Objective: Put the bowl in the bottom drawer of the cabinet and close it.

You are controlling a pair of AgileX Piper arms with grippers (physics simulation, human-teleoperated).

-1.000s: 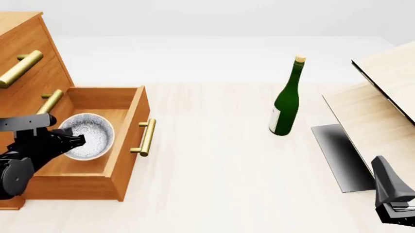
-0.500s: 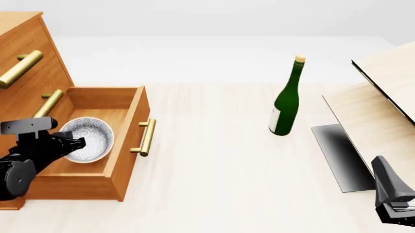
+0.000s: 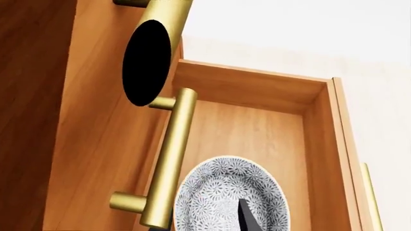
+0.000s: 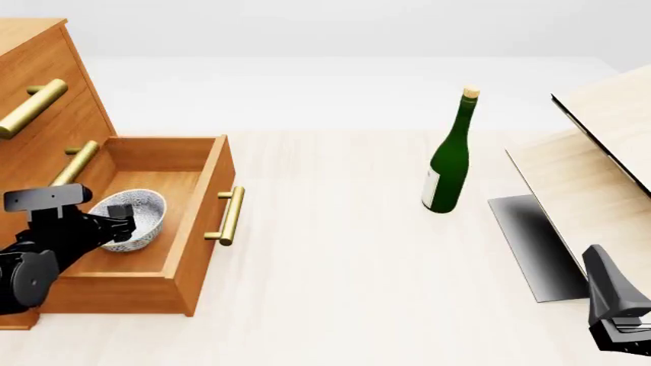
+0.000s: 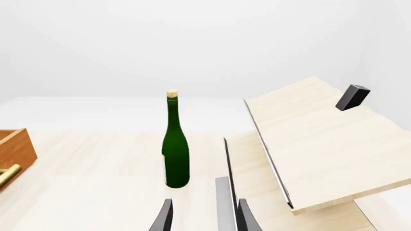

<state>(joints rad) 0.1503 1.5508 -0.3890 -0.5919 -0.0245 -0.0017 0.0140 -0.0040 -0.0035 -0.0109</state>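
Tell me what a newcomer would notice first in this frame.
Probably the open bottom drawer of the cabinet at the left, with the speckled bowl tilted inside it at the left gripper. Next, the green bottle standing alone mid-table.

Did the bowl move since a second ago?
Yes. The bowl sank lower into the bottom drawer and slid slightly left, away from its brass handle.

Green bottle [image 5: 176, 156], cork-topped, upright on pale bench [image 5: 90, 192]. Slanted light-wood structure [image 5: 314, 149] beside it, small dark block [image 5: 353, 96] on top. Right tool [image 5: 204, 219] fingertips apart, empty. Drawer corner [image 5: 14, 147] at edge.
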